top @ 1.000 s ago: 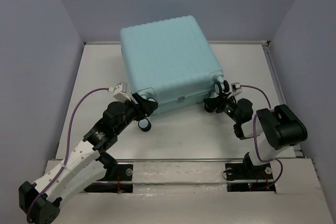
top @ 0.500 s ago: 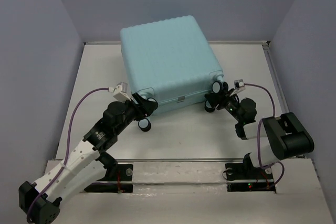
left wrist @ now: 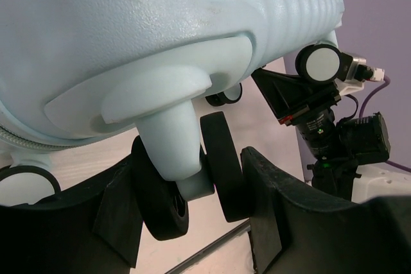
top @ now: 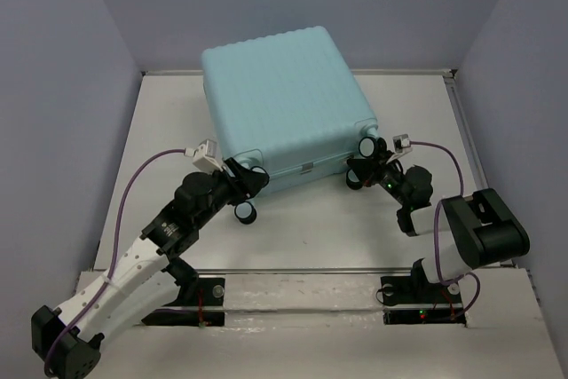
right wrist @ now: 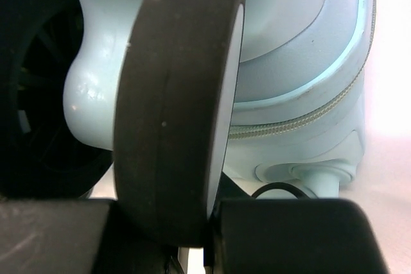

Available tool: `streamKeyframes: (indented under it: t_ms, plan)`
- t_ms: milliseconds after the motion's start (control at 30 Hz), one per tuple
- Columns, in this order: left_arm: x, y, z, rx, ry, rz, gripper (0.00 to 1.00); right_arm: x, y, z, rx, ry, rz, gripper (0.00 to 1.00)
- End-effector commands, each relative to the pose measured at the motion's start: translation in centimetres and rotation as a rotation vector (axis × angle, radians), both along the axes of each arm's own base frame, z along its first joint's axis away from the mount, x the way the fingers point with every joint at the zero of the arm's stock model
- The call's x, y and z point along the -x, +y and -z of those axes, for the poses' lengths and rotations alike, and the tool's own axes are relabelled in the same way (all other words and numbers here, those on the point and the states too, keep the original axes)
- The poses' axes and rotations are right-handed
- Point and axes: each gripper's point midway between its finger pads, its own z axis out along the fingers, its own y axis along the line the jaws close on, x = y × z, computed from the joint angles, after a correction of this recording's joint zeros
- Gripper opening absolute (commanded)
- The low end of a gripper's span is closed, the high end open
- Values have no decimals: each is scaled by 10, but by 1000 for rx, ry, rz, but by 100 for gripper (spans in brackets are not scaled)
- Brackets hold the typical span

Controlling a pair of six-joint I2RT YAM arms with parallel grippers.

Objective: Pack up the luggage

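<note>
The left hand [top: 240,185] sits at the near left corner of the luggage [top: 284,104], its fingers [left wrist: 115,216] apart and straddling that corner's twin wheel [left wrist: 221,165]. A sliver of gap shows on one side, so it looks like a loose bracket, not a clamp. The luggage is closed and lies flat on the desk [top: 302,228], ribbed shell up. Directly beyond both hands, it runs away from them towards the far wall, skewed slightly. Its wheeled end is the end nearest them. The right hand [top: 366,170] is at the near right corner and appears shut on nothing beside the wheel [right wrist: 176,94] there. Neither arm is nearer, since each has its own corner. Any pull or turn would probably be steered from this wheeled edge.
</note>
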Motion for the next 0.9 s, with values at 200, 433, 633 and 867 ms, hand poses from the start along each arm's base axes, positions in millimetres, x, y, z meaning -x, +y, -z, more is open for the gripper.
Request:
streamKeyframes:
  t_ms: [200,433,633,867]
  plan:
    - [21,-46,-115,248,-317,264,6,30,41,-78,-171,-283,-53,7]
    - [22,-52,-150,319,-373,288,6,84,136,-72,-112,-255,-195,7]
    - [23,-55,-180,369,-415,307,6,112,204,-69,-50,-240,-284,7]
    - [19,-32,-168,300,-404,191,6,68,94,-39,12,-94,59,23]
